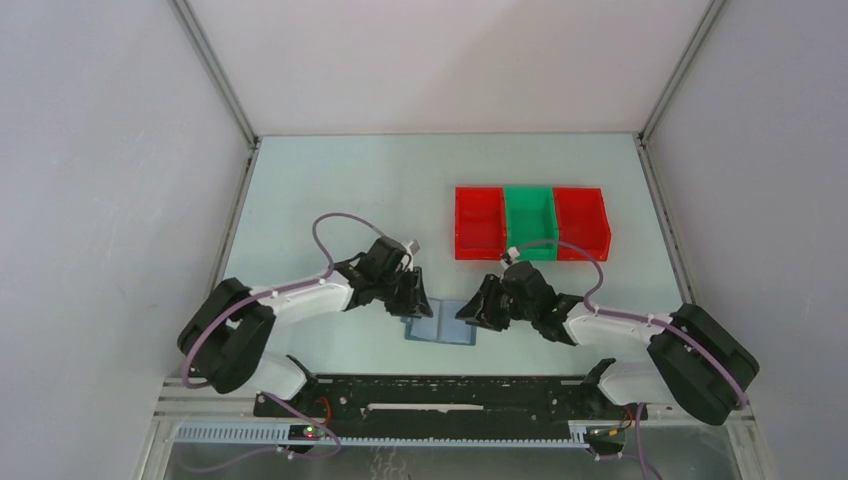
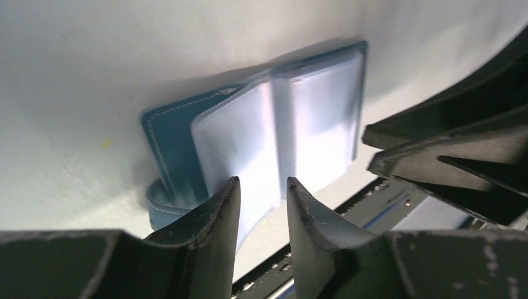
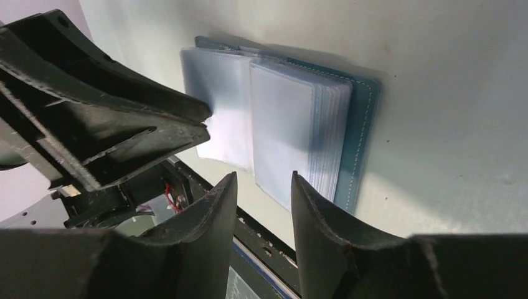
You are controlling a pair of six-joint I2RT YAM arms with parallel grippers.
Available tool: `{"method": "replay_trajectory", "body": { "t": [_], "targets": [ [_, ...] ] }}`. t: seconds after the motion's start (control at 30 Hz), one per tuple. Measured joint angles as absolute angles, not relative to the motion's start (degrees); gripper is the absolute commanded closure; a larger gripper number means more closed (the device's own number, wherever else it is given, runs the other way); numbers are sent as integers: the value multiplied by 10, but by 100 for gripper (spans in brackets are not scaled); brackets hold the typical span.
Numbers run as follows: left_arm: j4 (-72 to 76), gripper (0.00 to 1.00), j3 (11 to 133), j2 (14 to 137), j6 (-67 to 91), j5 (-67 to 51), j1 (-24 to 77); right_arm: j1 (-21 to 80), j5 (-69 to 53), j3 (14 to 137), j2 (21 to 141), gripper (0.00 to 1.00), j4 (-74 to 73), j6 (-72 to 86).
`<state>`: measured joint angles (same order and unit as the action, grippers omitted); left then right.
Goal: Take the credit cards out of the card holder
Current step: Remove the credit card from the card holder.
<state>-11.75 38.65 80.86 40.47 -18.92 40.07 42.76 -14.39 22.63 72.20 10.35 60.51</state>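
Observation:
The card holder (image 1: 440, 328) lies open on the table between my two grippers, near the front edge. Its teal cover (image 2: 171, 140) faces down and its pale blue sleeves (image 2: 299, 124) fan upward. No credit cards show; the sleeves look pale and blurred. My left gripper (image 2: 261, 184) is open just above the holder's near left sleeve, with nothing pinched between its fingers. My right gripper (image 3: 264, 177) is also open, over the near edge of the right stack of sleeves (image 3: 292, 131). The two grippers (image 1: 415, 298) (image 1: 476, 310) face each other closely across the holder.
Three plastic bins stand in a row at the back right: red (image 1: 479, 222), green (image 1: 529, 222), red (image 1: 581, 222). A black rail (image 1: 450, 395) runs along the table's near edge just below the holder. Pale walls enclose the table on three sides.

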Motion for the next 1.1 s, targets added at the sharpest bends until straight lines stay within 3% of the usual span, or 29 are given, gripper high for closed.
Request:
{"method": "replay_trajectory", "body": {
  "t": [0.83, 1.1],
  "targets": [
    [-91, 63, 387, 863, 394, -182, 401, 449, -187, 258, 823, 54, 196, 617],
    [-144, 60, 389, 789, 394, -177, 397, 454, -203, 295, 854, 53, 213, 617]
  ]
}}
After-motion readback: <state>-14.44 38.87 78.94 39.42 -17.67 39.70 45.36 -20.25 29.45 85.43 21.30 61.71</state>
